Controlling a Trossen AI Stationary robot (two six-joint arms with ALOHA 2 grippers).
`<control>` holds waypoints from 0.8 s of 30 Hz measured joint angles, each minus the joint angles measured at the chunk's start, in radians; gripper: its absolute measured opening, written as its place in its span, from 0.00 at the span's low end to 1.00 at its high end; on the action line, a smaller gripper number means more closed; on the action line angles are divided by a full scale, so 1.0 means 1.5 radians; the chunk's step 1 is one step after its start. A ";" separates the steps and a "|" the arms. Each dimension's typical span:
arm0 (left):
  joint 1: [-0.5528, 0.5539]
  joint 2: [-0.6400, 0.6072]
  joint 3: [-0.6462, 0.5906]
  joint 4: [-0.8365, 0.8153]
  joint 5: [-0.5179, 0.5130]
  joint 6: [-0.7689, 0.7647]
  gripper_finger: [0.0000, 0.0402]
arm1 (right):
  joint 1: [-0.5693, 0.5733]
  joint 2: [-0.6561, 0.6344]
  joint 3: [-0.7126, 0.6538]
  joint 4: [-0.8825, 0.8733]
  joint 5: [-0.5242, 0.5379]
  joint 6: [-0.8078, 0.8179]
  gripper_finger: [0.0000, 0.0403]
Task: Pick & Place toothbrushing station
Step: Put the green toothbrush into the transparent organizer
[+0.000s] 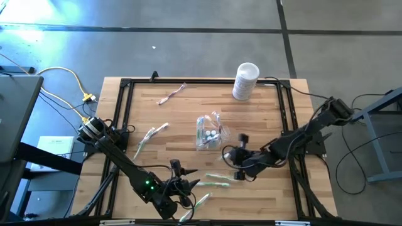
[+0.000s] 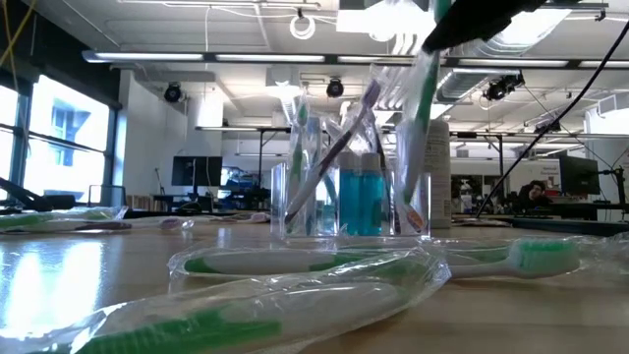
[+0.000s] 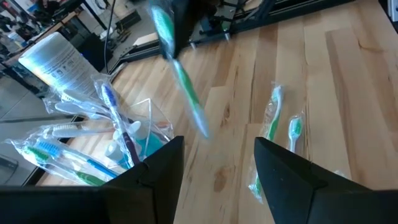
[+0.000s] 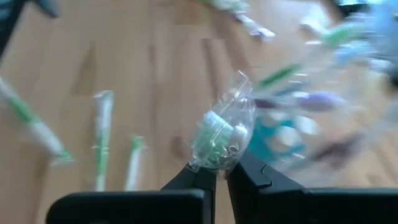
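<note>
The right end effector [image 4: 217, 171] was pressed together on the end of a green toothbrush in a clear crinkly wrapper [image 4: 221, 134], carrying it clear of the table just beside the clear plastic cup [image 1: 208, 133]. In the low view that wrapped brush hung tilted in front of the cup's right side, not yet inside. The cup stood near the middle of the table [image 1: 188, 113], already stuffed with wrapped toothbrushes and small teal tubes [image 2: 359, 202].

Such a brush looked light and fairly stiff, but its film sleeve was probably slick and loose, so a pinch on the wrapper alone might slip or let the brush swing; taking hold across the handle through the film seemed the safer grip. The thin-walled cup looked easy to tip if nudged by a descending brush.

The left end effector [image 3: 217, 180] was spread and empty, well above the front of the table and facing the cup. Two green wrapped toothbrushes [image 3: 280, 134] lay flat on the wood ahead of it. The left arm reached in from the table's left edge; the right arm stretched in from the right side, its wrist turned toward the cup. A white canister [image 1: 245, 80] stood at the back edge, well apart.
</note>
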 joint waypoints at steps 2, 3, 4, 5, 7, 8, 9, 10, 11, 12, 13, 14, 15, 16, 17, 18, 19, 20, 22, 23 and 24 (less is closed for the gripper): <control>0.000 0.000 0.000 0.000 0.000 0.000 0.47 | 0.003 -0.018 0.000 -0.037 0.045 0.030 0.03; 0.000 0.000 0.000 0.000 0.001 0.000 0.47 | 0.003 -0.028 0.000 -0.062 0.065 0.046 0.03; 0.000 0.000 0.000 0.000 0.001 0.000 0.47 | 0.004 -0.037 0.000 -0.087 0.084 0.063 0.03; 0.000 0.000 0.000 0.000 0.001 -0.002 0.47 | 0.005 -0.046 0.000 -0.104 0.098 0.078 0.03; 0.000 0.000 0.000 0.000 0.002 -0.003 0.47 | -0.001 -0.060 0.000 -0.129 0.126 0.101 0.03; 0.000 0.000 0.000 0.000 0.002 -0.003 0.47 | -0.003 -0.066 0.000 -0.140 0.134 0.105 0.03; 0.000 0.000 0.000 0.000 0.001 -0.003 0.47 | -0.006 -0.073 0.000 -0.149 0.137 0.106 0.03; 0.000 0.000 0.000 0.000 0.002 -0.003 0.47 | -0.010 -0.080 0.000 -0.154 0.138 0.106 0.03; 0.000 0.000 0.000 0.000 0.002 -0.003 0.47 | -0.016 -0.088 0.000 -0.154 0.140 0.106 0.03; 0.000 0.000 0.000 -0.001 0.002 -0.003 0.47 | -0.023 -0.096 0.000 -0.154 0.141 0.103 0.03; 0.000 0.000 0.000 -0.001 0.002 -0.003 0.47 | -0.029 -0.102 0.000 -0.154 0.141 0.096 0.03; 0.000 0.000 0.000 -0.002 0.002 -0.003 0.47 | -0.035 -0.108 0.000 -0.154 0.141 0.087 0.03; 0.000 0.000 0.000 -0.003 0.001 -0.003 0.47 | -0.041 -0.113 0.000 -0.155 0.141 0.078 0.03; 0.000 0.000 0.000 -0.005 0.002 -0.003 0.47 | -0.048 -0.119 0.000 -0.155 0.141 0.068 0.03; 0.000 0.000 0.000 -0.007 0.002 -0.004 0.47 | -0.057 -0.126 0.000 -0.154 0.141 0.062 0.03; 0.000 0.000 0.000 -0.009 0.001 -0.005 0.47 | -0.066 -0.130 0.000 -0.154 0.141 0.060 0.03; 0.000 0.000 0.000 -0.009 0.002 -0.005 0.47 | -0.075 -0.135 0.000 -0.154 0.141 0.056 0.03; 0.000 0.000 0.000 -0.009 0.002 -0.005 0.47 | -0.083 -0.137 0.000 -0.154 0.139 0.051 0.03; 0.000 0.000 0.000 -0.009 0.002 -0.005 0.47 | -0.103 -0.137 0.000 -0.154 0.125 0.043 0.03; 0.000 0.000 0.000 -0.009 0.002 -0.005 0.47 | -0.114 -0.136 0.000 -0.155 0.120 0.042 0.03; 0.000 0.000 0.000 -0.009 0.002 -0.005 0.47 | -0.125 -0.135 0.000 -0.155 0.113 0.040 0.03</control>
